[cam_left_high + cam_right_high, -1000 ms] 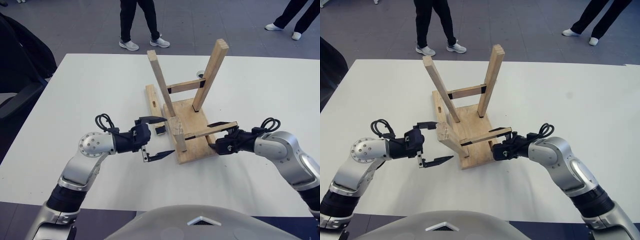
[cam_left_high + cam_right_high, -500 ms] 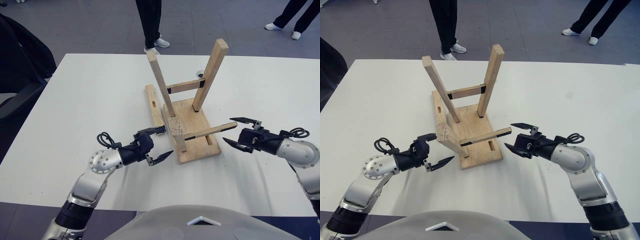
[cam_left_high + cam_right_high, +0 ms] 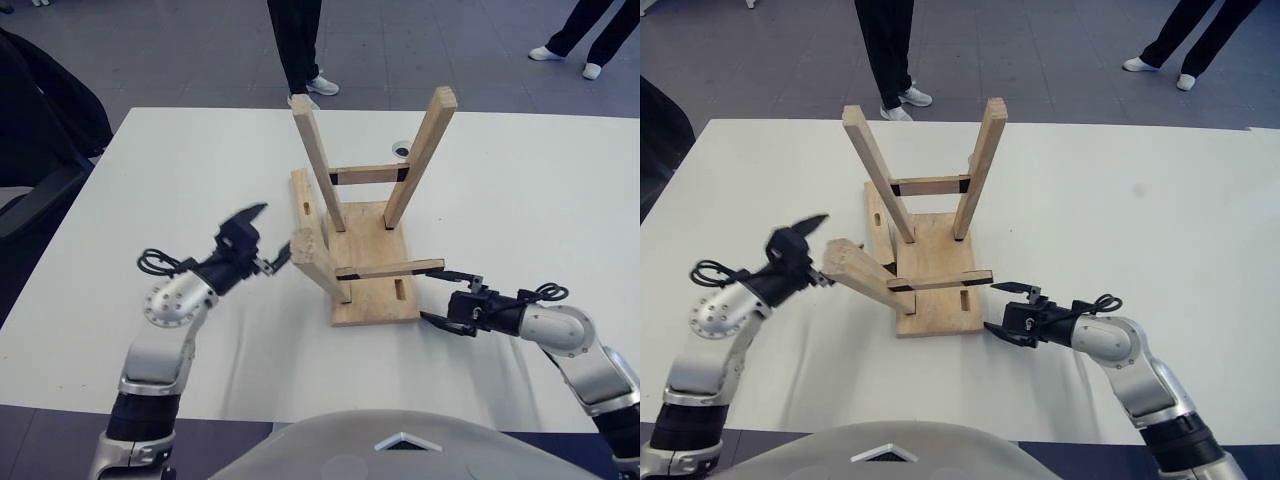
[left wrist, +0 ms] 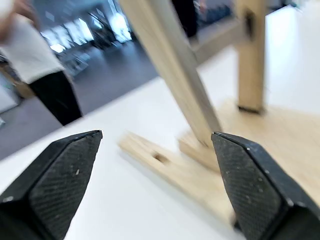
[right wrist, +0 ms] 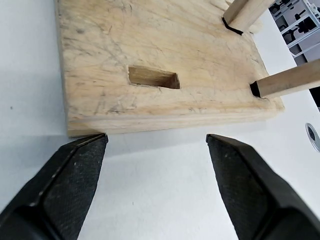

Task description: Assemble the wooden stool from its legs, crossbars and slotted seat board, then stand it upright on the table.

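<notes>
The slotted seat board [image 3: 372,290] lies flat on the white table [image 3: 180,170]. Two legs [image 3: 318,165] stand upright in it, joined by a crossbar [image 3: 367,175]. A third leg [image 3: 316,260] leans toward my left and carries a crossbar [image 3: 390,269] whose free end sticks out past the board's right edge. My left gripper [image 3: 262,238] is open beside that leg's top end. My right gripper [image 3: 448,298] is open, low on the table at the board's front right corner; the right wrist view has the board's edge [image 5: 150,117] and an empty slot [image 5: 152,76] just ahead of it.
A loose slotted wooden piece [image 3: 301,195] lies on the table against the board's left side. A small white ring [image 3: 402,150] sits behind the upright legs. People's legs stand beyond the table's far edge. Bare tabletop lies to both sides.
My right gripper pulled back from the crossbar's free end, then dropped to the board's front corner. My left gripper rose and moved left. The third leg leaned further left.
</notes>
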Motion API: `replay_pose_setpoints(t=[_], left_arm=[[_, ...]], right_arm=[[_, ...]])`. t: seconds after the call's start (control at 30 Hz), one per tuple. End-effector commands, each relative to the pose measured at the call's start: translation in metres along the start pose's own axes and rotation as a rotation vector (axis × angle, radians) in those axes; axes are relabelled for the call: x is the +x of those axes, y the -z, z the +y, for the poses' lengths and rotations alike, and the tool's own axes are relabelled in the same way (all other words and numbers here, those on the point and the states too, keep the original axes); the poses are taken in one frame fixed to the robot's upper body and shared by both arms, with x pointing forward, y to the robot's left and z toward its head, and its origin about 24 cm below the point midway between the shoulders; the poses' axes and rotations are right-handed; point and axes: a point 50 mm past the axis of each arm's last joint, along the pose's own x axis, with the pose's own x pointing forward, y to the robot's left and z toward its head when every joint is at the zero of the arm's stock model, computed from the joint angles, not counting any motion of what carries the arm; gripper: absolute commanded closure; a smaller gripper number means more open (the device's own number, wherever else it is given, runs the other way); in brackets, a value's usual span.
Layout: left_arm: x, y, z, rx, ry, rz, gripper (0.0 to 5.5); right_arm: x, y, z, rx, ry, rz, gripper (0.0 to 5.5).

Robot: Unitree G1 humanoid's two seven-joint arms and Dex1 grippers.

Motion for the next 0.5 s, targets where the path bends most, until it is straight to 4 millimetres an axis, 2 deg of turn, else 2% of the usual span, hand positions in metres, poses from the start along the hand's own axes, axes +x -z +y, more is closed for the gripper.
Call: replay_pose_setpoints(t=[0.03, 0.2, 0.3, 0.4, 0.5], left_arm=[[0.006, -0.028, 0.029, 0.016, -0.115, -0.099, 1.43], [0.012, -0.060, 0.054, 0.000, -0.209, -0.216, 1.43], [0.006, -0.079, 0.075, 0.011, -0.282, -0.266, 1.43], [-0.009, -0.090, 0.086, 0.002, -0.293, -0.251, 1.43], [-0.017, -0.102, 0.082, -0.120, -0.282, -0.238, 1.60]], right_arm=[[0.025, -0.014, 0.001, 0.084, -0.024, -0.108, 1.85], [0.056, -0.024, -0.004, 0.192, -0.009, -0.177, 1.85], [0.066, -0.026, -0.011, 0.199, 0.034, -0.175, 1.85], [0.061, -0.021, -0.010, 0.184, 0.051, -0.133, 1.85], [0.050, -0.016, -0.009, 0.184, 0.070, -0.085, 1.85]])
